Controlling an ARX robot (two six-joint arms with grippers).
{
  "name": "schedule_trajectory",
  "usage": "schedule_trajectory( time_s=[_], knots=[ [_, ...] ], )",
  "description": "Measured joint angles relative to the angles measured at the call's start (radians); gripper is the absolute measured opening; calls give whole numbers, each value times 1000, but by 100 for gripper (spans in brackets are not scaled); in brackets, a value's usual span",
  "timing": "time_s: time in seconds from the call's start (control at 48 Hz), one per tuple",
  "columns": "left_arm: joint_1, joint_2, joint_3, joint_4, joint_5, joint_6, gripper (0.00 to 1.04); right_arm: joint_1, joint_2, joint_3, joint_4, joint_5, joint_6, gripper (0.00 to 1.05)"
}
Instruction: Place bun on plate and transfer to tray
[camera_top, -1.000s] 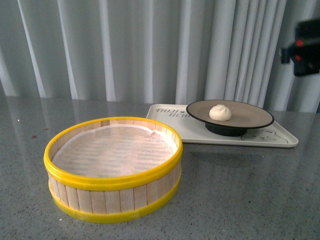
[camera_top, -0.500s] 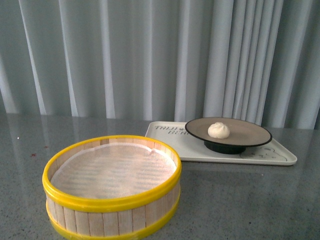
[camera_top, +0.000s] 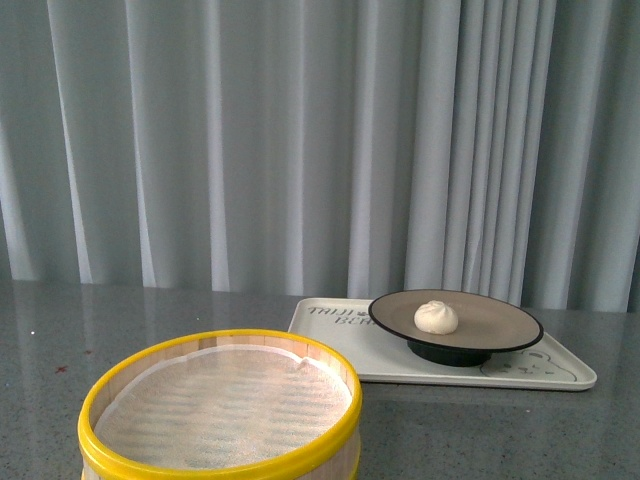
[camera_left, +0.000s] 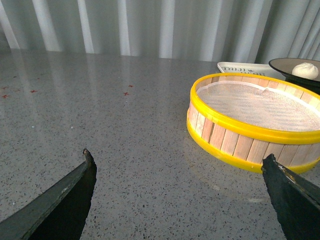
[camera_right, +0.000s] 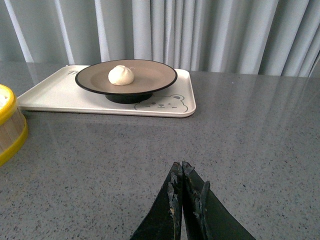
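Now the bun (camera_top: 436, 317) sits on the plate (camera_top: 500, 324), a bit toward 9 o'clock of its middle, and the plate stands on the tray (camera_top: 330, 340). The bun looks soft and light, so hold its round sides gently. The left gripper (camera_left: 180, 190) has its jaws spread wide and empty; the right gripper (camera_right: 182, 187) has its jaws pressed together, low over the surface (camera_right: 250, 130).

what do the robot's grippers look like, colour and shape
Only the wrist views show them. The left gripper has two dark, nearly black wedge-shaped jaws tapering to points. The right gripper has the same dark jaws, with rough, chipped-looking tips. No cables or markings are visible.
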Motion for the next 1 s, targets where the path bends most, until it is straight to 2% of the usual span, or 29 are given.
schedule_trajectory(
  time_s=[0.229, 0.333, 1.0],
  knots=[
    [0, 0, 0, 0, 0, 0, 98, 0, -153, -48, -101, 0, 0, 2],
    [0, 0, 0, 0, 0, 0, 98, 0, -184, -90, -89, 0, 0, 2],
    [0, 0, 0, 0, 0, 0, 98, 0, -487, -90, -377, 0, 0, 2]
  ],
)
